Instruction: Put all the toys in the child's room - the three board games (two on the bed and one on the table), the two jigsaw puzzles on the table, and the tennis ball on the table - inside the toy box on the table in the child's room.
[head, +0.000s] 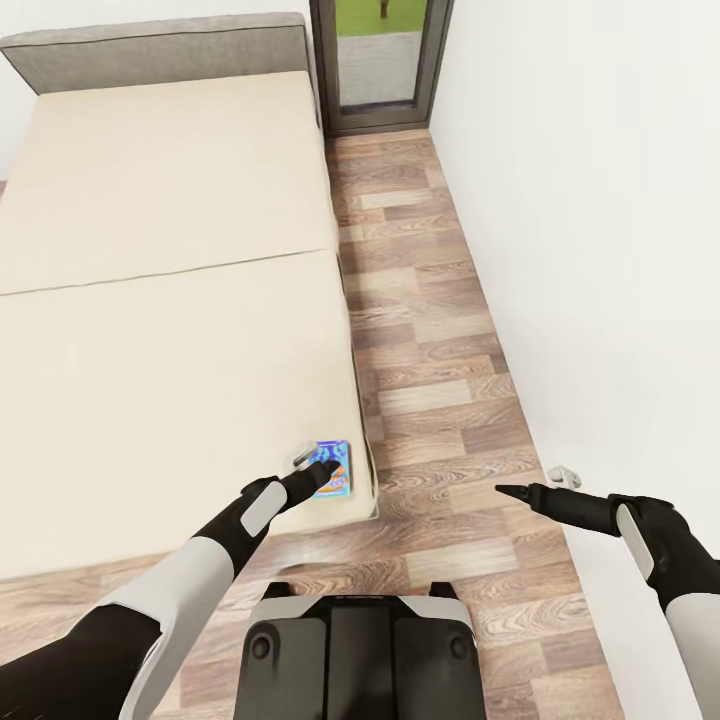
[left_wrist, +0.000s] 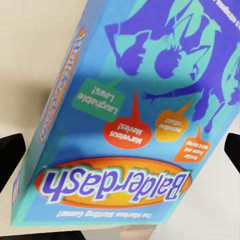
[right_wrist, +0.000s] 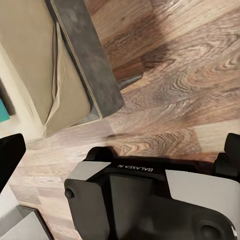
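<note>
Board game on bed's near right corner.

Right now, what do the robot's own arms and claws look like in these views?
Both arms have pale grey-white upper shells that give way to matte black forearms with a light grey oval panel near the wrist. The left claw and right claw are black and taper to slim pointed fingers; in the wrist views the fingertips show as dark blocks. No cables visible.

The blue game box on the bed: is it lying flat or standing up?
Lying flat. The blue game box rests face up on the bed near its corner, printed lid showing.
</note>
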